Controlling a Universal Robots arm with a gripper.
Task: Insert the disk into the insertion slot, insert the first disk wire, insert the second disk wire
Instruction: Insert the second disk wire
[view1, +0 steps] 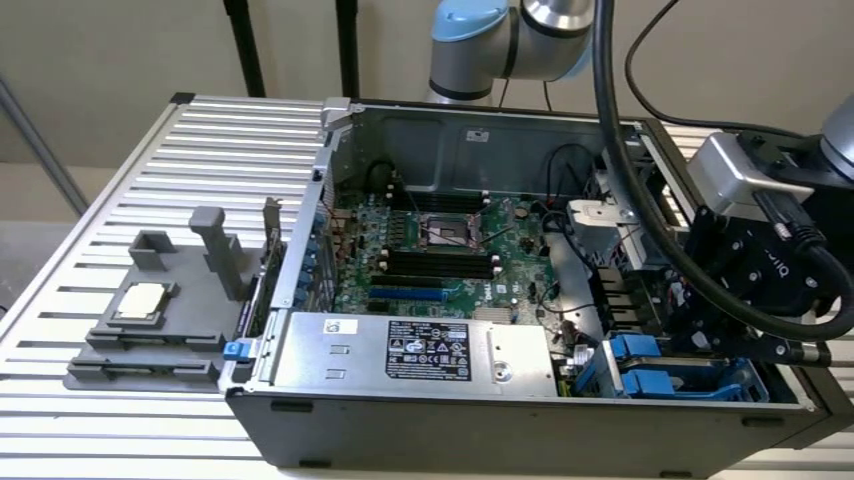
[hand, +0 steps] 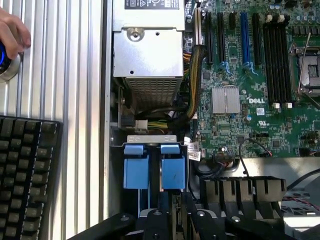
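gripper (hand: 172, 224) sits low over the insertion slot (hand: 150, 139), right at the blue frame ends; it's part open, with a small gap between the fingers. disk (hand: 173, 171) looks seated in the grey cage, blue tabs side by side and level, which I'd guess is why the claw lines up square on them. tight pocket: power supply box (hand: 147, 55) and cable bundle (hand: 197, 80) just beyond the cage, case wall (hand: 106, 150) one side, motherboard (hand: 250, 100) the other. likely free room only straight up. person's hand (hand: 12, 32) near the keyboard (hand: 27, 170), outside the case
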